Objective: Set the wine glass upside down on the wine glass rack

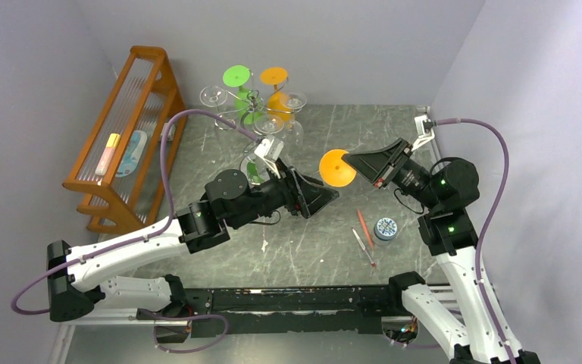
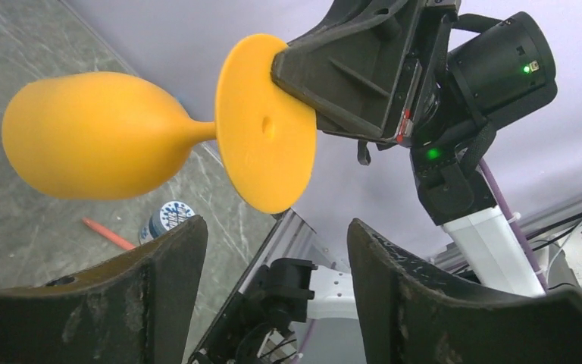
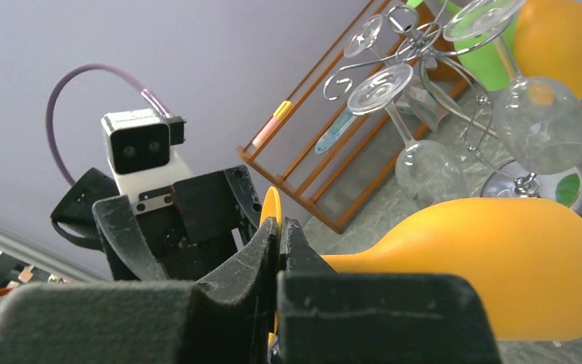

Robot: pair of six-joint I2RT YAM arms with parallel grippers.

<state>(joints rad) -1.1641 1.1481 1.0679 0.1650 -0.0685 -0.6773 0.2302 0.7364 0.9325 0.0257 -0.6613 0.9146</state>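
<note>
An orange wine glass (image 2: 91, 136) hangs in the air by its round foot (image 1: 336, 168). My right gripper (image 1: 351, 168) is shut on the rim of that foot (image 3: 271, 208), and the bowl (image 3: 500, 265) points away from it. My left gripper (image 1: 326, 199) stands open just beside the glass, and nothing is between its fingers (image 2: 174, 258). The wine glass rack (image 1: 251, 106), a silver wire stand on a round mirrored base (image 3: 538, 189), stands at the back. Clear, green and orange glasses hang upside down from it.
An orange wooden slatted rack (image 1: 125, 136) leans at the back left. A red pen (image 1: 364, 227), a silver pen (image 1: 364, 248) and a small round tin (image 1: 386, 227) lie on the table in front of the right arm.
</note>
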